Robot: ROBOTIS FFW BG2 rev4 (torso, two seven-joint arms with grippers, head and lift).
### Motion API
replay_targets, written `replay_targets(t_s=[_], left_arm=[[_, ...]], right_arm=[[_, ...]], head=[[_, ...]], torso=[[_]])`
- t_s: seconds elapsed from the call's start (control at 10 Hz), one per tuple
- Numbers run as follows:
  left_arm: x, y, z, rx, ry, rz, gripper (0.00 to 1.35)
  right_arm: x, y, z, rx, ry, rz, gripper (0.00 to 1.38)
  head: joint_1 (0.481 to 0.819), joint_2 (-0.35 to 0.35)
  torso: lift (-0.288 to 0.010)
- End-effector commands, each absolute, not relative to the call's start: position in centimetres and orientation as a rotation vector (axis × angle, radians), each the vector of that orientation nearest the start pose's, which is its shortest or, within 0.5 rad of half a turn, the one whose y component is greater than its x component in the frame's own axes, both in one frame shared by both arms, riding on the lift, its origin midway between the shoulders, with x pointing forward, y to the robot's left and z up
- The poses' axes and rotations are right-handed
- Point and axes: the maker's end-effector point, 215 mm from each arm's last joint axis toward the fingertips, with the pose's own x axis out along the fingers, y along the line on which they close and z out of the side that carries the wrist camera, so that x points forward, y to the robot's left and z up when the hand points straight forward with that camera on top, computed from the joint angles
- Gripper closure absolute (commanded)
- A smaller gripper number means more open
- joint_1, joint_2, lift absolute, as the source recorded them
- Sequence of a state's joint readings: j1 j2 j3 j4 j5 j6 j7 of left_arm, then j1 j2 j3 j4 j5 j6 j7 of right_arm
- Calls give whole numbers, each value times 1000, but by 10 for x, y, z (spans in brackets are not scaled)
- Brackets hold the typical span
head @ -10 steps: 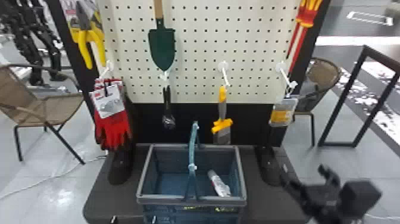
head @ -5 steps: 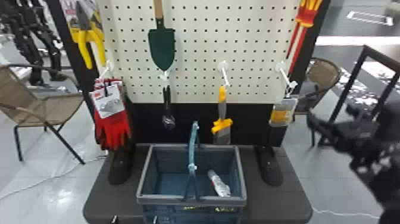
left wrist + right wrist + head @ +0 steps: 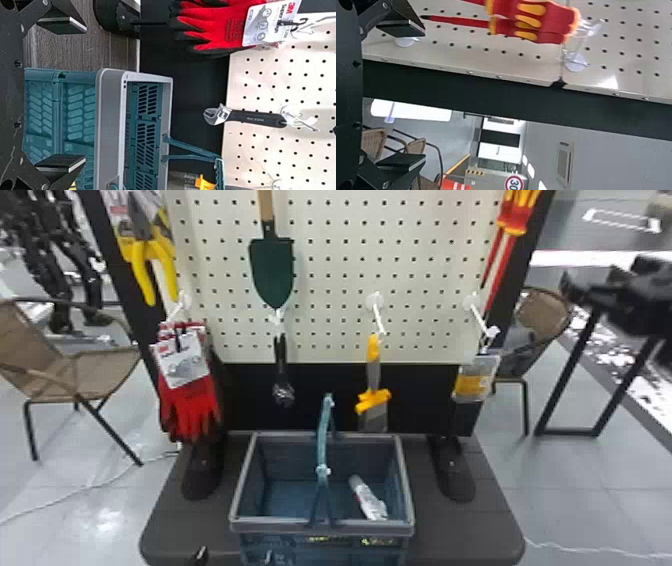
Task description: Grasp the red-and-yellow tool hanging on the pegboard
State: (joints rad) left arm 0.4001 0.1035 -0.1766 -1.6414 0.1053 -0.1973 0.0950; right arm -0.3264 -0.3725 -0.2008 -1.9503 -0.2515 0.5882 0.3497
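**A:** Cream perforated pegboard (image 3: 400, 265) stands at the back on a dark bench (image 3: 475, 540). What hangs there, left to right?

**B:** Yellow-handled pliers (image 3: 150, 255), red work gloves on a card (image 3: 189, 410), a green trowel blade (image 3: 271, 270), a black adjustable wrench (image 3: 283, 385), a yellow-handled scraper (image 3: 372, 400) and a yellow-and-grey packet (image 3: 472, 377). Below sits a blue plastic basket with a grey rim (image 3: 320, 526). The left jaws are spread wide, gripping nothing, with that basket just ahead of them.

**A:** And the red-and-yellow tool?

**B:** The red-and-yellow tool (image 3: 512, 215) (image 3: 530, 18) is a pair of screwdriver-like handles with slim red shafts. It hangs from a clear hook (image 3: 576, 63) at the board's far corner. The right arm (image 3: 625, 297) hovers out beyond the board's edge, and the right jaws are released and empty. From the wrist, the handles lie ahead of the jaws and outside one finger, not between the two.

**A:** So what makes a clean grasp?

**B:** I'd shift sideways until the thick handles sit centred in the gap, then advance. Clench on the handles, not the shafts, which look too slim to hold firmly. Keep clear of the hook, or the jaws may pinch it too.
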Motion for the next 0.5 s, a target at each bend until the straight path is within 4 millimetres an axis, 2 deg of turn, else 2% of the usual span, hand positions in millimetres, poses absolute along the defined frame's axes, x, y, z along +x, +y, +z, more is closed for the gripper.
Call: replay_targets(t_s=[0.0,0.3,0.4], left_arm=[[441,174,-460,-51,156,-83,157],[445,169,-459,-40,158,-103,157],[448,166,-458,-41,159,-107,157]], right_arm=[[634,-332,-24,-133,-154,250,182],[634,-300,25,-93,-128,367,182],[636,-287,27,-71,-120,412,182]], head=[[549,0],[549,0],[549,0]], torso=[[-100],[-100],[-100]])
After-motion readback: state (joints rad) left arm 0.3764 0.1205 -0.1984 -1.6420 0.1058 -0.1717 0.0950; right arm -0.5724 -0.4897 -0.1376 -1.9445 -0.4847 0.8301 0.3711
